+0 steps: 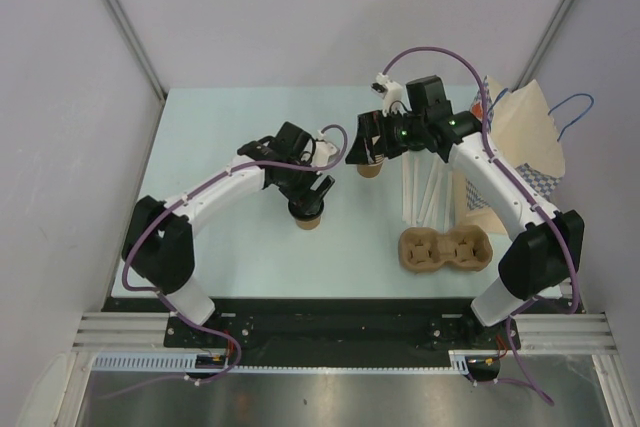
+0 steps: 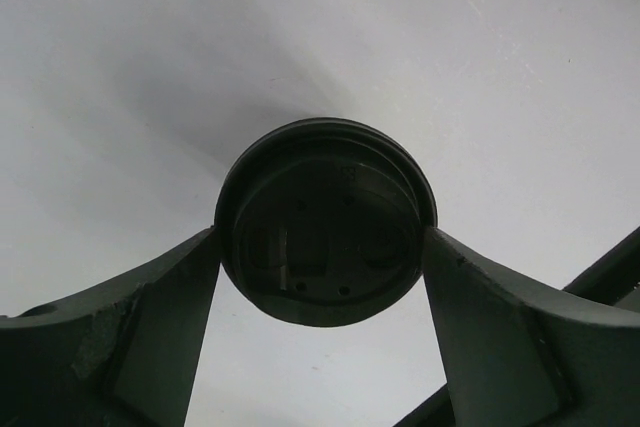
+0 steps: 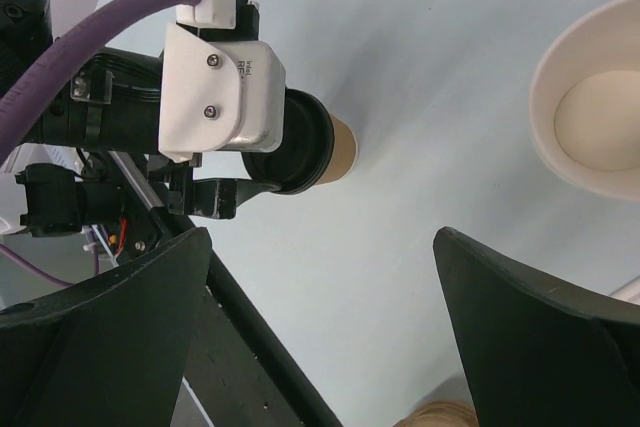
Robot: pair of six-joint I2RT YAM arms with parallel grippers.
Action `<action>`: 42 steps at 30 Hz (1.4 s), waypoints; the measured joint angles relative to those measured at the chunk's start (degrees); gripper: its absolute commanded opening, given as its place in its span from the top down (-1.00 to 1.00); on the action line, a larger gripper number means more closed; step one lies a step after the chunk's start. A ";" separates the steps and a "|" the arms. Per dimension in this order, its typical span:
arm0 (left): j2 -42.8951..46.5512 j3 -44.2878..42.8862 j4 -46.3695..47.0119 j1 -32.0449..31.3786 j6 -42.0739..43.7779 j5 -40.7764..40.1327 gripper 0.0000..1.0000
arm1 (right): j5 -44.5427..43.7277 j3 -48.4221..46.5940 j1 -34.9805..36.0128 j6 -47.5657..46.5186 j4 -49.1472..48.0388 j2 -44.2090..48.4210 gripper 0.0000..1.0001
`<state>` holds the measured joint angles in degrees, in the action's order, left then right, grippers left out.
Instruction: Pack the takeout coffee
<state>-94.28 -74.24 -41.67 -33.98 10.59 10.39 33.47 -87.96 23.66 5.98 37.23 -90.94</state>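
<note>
Pale counter (image 1: 220,127), white walls; your left gripper (image 1: 308,197) straddles the takeout coffee (image 2: 325,217) standing left of centre, fingers (image 2: 170,317) against its black lid, though you cannot tell whether it's clamped; your right gripper (image 3: 320,237) hangs wide open beside a lidless cup (image 3: 590,97).

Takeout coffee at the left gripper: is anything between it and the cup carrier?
Nothing visible. In the top view the table between the takeout coffee and the cup carrier is bare. The lidless cup and the open right gripper sit farther back, off that line. The left gripper flanks the coffee's lid.
</note>
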 measured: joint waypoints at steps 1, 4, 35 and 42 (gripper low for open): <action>-0.04 0.00 0.15 -0.02 0.04 -0.26 -0.59 | 0.02 0.00 -0.07 0.00 0.02 0.00 -0.99; -0.17 0.04 0.42 -0.17 0.09 -0.42 -0.51 | 0.13 0.00 -0.33 0.00 0.02 0.00 -0.99; -4.11 -18.82 -8.02 24.48 9.55 -2.89 0.17 | 0.22 0.02 -2.45 -0.04 0.31 0.35 -1.00; -11.54 -22.47 -5.55 29.53 9.66 -2.97 0.16 | 0.22 0.02 -2.89 -0.04 0.59 0.42 -0.99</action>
<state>-105.82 -96.71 -47.22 -4.45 20.25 7.42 33.69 -87.94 20.78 5.93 37.82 -90.52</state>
